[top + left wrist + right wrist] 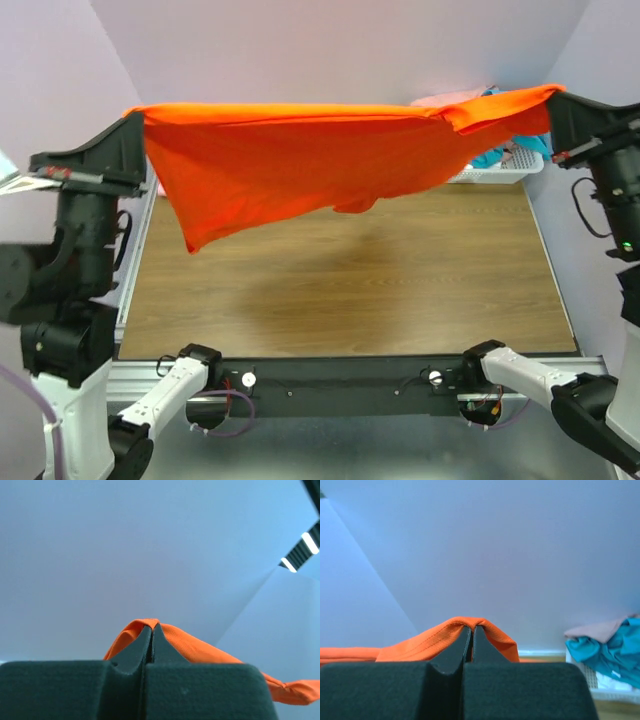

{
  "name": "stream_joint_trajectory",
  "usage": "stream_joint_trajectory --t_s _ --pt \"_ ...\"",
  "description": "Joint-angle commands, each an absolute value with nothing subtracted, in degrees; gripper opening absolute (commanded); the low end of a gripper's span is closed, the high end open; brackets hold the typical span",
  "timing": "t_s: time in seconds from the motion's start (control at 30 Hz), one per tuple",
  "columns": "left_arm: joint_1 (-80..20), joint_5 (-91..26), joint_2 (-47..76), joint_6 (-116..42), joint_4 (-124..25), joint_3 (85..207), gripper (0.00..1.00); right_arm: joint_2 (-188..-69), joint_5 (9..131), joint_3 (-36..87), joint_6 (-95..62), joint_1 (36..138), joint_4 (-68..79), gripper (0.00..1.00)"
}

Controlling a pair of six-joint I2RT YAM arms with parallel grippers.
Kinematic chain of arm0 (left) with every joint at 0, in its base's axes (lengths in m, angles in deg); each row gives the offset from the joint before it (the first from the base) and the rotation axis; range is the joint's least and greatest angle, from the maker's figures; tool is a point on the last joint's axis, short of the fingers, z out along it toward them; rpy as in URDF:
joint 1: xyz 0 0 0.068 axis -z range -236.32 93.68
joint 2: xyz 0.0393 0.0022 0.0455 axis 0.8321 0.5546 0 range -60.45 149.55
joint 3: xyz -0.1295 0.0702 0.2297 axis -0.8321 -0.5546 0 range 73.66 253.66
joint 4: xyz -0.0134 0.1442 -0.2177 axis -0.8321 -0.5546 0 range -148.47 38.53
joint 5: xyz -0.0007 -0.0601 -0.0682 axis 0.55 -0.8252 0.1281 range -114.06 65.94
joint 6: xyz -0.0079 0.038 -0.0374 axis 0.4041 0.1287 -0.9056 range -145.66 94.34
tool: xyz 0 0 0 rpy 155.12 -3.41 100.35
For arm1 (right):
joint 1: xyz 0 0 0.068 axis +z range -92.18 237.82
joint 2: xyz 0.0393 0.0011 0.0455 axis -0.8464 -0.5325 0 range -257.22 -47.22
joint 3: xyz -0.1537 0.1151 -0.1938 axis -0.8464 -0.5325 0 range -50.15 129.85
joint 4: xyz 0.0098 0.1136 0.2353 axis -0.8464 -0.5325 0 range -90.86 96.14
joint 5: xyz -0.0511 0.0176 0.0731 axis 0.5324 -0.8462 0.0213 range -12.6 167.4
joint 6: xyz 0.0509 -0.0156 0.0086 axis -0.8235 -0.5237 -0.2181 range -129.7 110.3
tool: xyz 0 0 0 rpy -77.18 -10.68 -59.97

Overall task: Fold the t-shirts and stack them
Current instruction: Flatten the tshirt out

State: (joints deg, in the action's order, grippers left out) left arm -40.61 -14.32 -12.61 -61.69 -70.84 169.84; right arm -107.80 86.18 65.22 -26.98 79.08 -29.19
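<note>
A bright orange t-shirt [300, 160] hangs stretched high above the wooden table, held by both top corners. My left gripper [138, 118] is shut on its left corner, the cloth [175, 642] bunched over the closed tips [152, 628]. My right gripper [553, 100] is shut on the right corner, where orange fabric [430, 640] drapes over the tips [472, 628]. The shirt sags lowest at its left side. Teal [605, 652] and peach-pink [600, 628] t-shirts lie heaped in the basket at the back right; a pink t-shirt [450, 99] shows behind the orange one.
A white mesh basket [495, 174] stands at the table's back right corner, partly behind the hanging shirt. The wooden tabletop [350, 290] lies below, with a metal rail [340, 375] along its near edge. Pale walls close in the back and sides.
</note>
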Motion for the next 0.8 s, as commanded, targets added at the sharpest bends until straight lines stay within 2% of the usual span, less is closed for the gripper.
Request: stream_joint_trajectory --t_s 0.0,0.2,0.33,0.5,0.53,0.63,0.77 --pt "-41.02 -19.75 -14.47 -60.2 -71.77 171.39 0.0 -108.83 81.62 70.34 -24.12 78.83 -33.06 0.0" --pt "-41.02 -18.53 -15.28 -60.29 -71.51 169.64 0.0 -113.21 87.94 74.21 -21.75 78.83 -32.97 0.0" --pt "-41.02 -15.19 -12.99 -60.46 -70.9 165.61 0.0 -117.78 95.82 72.12 -21.12 78.83 -32.62 0.0" --pt "-41.02 -9.39 -8.17 -61.69 -69.14 153.76 0.0 -121.92 107.17 58.44 -20.16 78.83 -27.0 0.0" --pt "-41.02 -8.6 -7.02 -61.95 -68.79 151.9 0.0 -122.45 107.2 58.4 -20.07 78.83 -26.03 0.0" --pt "-41.28 -5.87 -0.35 -63.01 -66.77 146.19 0.0 -125.52 107.9 48.07 -19.98 78.74 -21.29 0.0" --pt "-42.86 -7.09 11.6 -63.01 -63.7 142.04 0.0 -131.32 104.05 38.92 -21.56 76.99 -15.23 0.0"
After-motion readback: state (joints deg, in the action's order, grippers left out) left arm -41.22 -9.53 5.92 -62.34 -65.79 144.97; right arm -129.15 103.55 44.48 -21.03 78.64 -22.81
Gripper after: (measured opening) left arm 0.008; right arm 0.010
